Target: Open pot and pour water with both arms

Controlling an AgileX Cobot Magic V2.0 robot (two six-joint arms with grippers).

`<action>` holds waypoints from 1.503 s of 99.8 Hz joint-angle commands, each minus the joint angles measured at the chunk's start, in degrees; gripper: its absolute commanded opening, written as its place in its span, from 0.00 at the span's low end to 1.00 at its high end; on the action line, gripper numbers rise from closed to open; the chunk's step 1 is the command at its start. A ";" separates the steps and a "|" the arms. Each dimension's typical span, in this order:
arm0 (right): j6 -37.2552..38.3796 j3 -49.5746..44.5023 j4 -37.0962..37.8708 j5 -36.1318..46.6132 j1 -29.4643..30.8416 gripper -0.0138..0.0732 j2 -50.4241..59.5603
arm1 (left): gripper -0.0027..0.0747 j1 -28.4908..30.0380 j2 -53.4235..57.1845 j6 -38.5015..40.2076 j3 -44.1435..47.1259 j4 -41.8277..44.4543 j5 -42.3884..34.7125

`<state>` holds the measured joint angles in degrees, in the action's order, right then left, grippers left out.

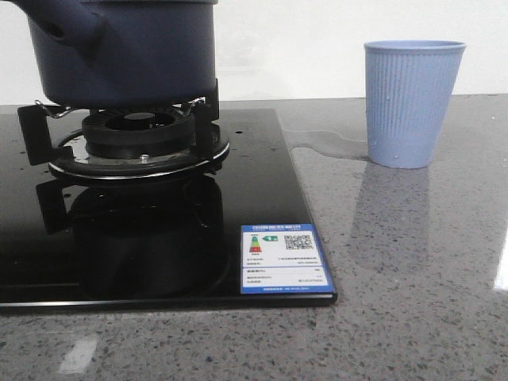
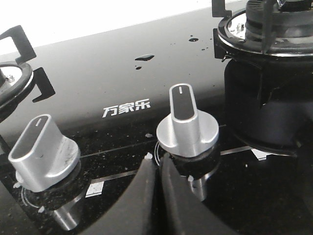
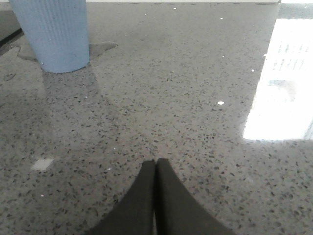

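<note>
- A dark navy-blue pot (image 1: pixel 127 48) sits on the black pan supports of a gas burner (image 1: pixel 139 135), at the back left of the front view. Its stubby hollow handle faces the camera, towards the left.
- The burner belongs to a glossy black glass cooktop (image 1: pixel 262 198) set on a grey speckled desk (image 1: pixel 413 302). A blue energy label (image 1: pixel 284 259) is stuck at the cooktop's front right corner.
- A ribbed light-blue cup (image 1: pixel 413 103) stands upright on the desk, well to the right of the pot, with a small puddle of water (image 1: pixel 321 143) touching its base.
- The left gripper (image 2: pixel 159 166) has its fingers pressed together, holding nothing, just beside a silver control knob (image 2: pixel 186 127). A second silver knob (image 2: pixel 41 152) is nearby.
- The right gripper (image 3: pixel 155 169) is also pressed together, above bare desk, apart from the cup.
</note>
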<state>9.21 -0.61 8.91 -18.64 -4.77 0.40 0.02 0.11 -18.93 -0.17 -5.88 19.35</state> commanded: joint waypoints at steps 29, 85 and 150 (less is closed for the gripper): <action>-0.45 -1.47 0.05 1.12 0.22 0.08 1.15 | 0.01 0.10 1.48 0.67 0.74 -0.31 -2.35; -0.45 -1.47 0.69 3.61 0.22 0.08 1.15 | 0.01 0.10 1.48 0.67 0.74 -0.31 -2.35; 1.08 -1.35 -16.50 29.67 0.22 0.08 1.15 | 0.01 0.10 1.48 0.67 0.74 -1.56 -9.38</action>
<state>10.15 -0.61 -3.64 4.43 -4.77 0.40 0.02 0.11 -18.93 -0.17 -6.02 18.26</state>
